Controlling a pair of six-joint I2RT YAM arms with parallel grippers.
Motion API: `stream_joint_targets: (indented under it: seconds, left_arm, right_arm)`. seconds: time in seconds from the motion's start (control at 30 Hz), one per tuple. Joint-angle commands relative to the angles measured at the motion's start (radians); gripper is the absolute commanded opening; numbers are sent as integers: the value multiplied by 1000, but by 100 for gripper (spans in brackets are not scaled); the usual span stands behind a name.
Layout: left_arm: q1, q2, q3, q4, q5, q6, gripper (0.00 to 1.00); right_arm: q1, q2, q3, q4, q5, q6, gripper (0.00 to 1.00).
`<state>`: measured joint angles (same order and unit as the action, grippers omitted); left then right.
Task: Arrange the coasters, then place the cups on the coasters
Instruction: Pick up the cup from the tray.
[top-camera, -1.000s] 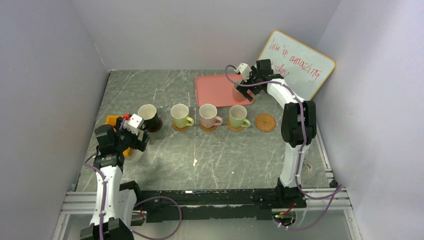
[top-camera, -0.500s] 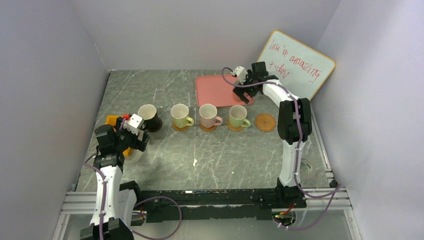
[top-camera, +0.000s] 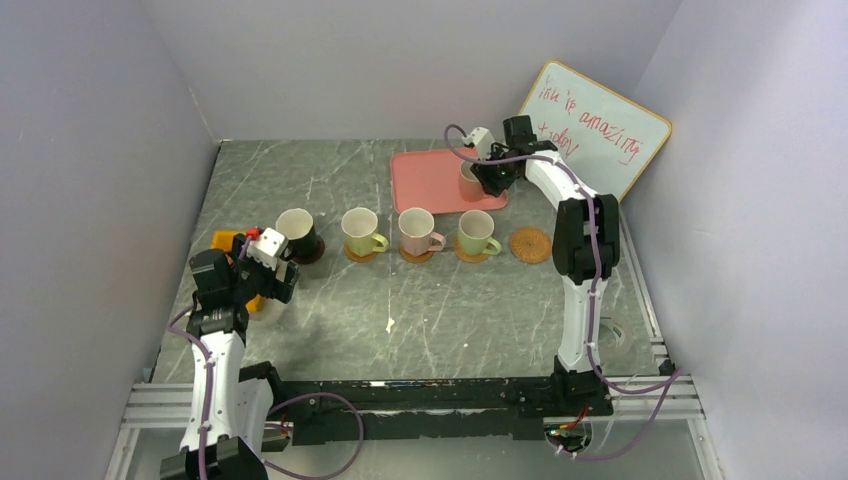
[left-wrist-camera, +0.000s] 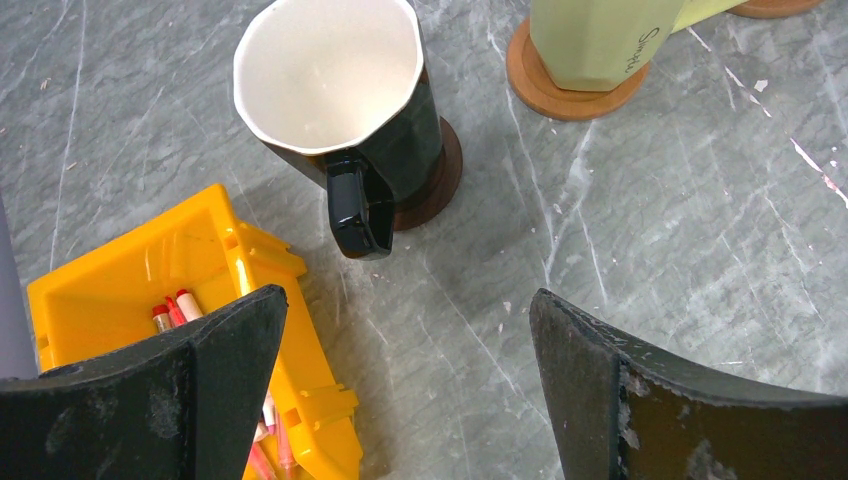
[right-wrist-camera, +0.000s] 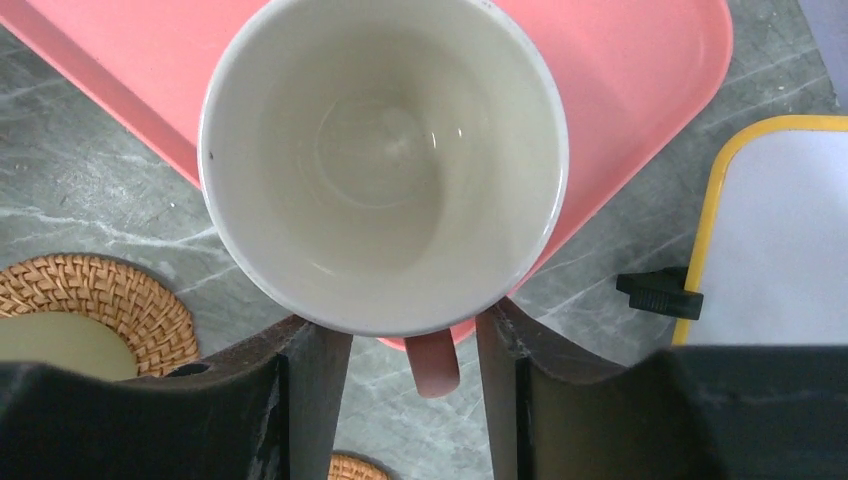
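The right arm (top-camera: 585, 235) stands tall and reaches far out to the back of the table. Its wrist tips down at the pink tray (top-camera: 425, 180). The right gripper (right-wrist-camera: 408, 320) is set narrow. The pink cup (right-wrist-camera: 385, 165) is at the corner of the tray, right under the gripper, with its open side up. The cup's handle (right-wrist-camera: 432, 362) pokes out between the two fingers (right-wrist-camera: 300, 400), one finger on each side. A little gap shows on both sides of the handle, so I cannot tell if the gripper is pinching the cup. The empty woven coaster (top-camera: 531, 245) lies on the table off the tray, back toward the arm's base from the gripper.

The left arm (top-camera: 215, 340) is bent up close to its base, and its wrist tilts down at the table. The left gripper (left-wrist-camera: 405, 300) is spread wide and holds nothing. The dark brown mug (left-wrist-camera: 340, 100) stands just ahead of it, a bit toward the left finger. Its handle is turned toward the gripper. The mug sits on the dark brown coaster (left-wrist-camera: 445, 175). Ahead and off to the right is a pale green mug (left-wrist-camera: 600, 35) on a tan coaster (left-wrist-camera: 560, 95). A yellow bin (left-wrist-camera: 190, 265) with red-tipped pens (left-wrist-camera: 170, 312) lies by the left finger, partly under it.
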<state>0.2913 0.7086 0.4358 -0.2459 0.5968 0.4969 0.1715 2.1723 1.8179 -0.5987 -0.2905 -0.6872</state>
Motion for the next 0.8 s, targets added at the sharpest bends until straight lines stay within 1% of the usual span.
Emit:
stream_joint_targets:
  seconds: [0.0,0.03,0.1,0.13,0.17,0.2,0.3,0.33,0.53,0.67,0.77]
  left_arm:
    - [5,-7,8,25,3,15,96]
    - [4,-8,8,25,3,15,96]
    - [5,-7,10,24,3,14,96]
    - [5,-7,9,25,3,15,96]
    - [4,-7,9,24,3,15,96]
    - [4,-6,9,24,3,15,96]
    - [5,-6,10,25,3,14,96]
    - [4,-5,9,25,4,15,96]
    - [5,-8,9,25,5,17,96]
    - [4,-6,9,24,5,17,96]
    - [5,-6,9,25,4,16,96]
  right_arm:
    - [-16,7,48,-32,-34,23,49]
    - [-17,9,48,-27,-31,27,46]
    - [-20,11,47,-25,-31,30,37]
    - [-21,11,46,-23,-32,33,29]
    - [-21,13,45,-21,-30,35,24]
    - [-21,13,44,-22,-29,35,16]
    - [-22,17,47,-23,-27,36,2]
    - [-22,14,46,-20,-26,37,0]
    - [-22,-39,-11,36,-40,52,0]
    - [-24,-124,-95,141,-27,85,0]
    - [-27,-204,-185,263,4,113,0]
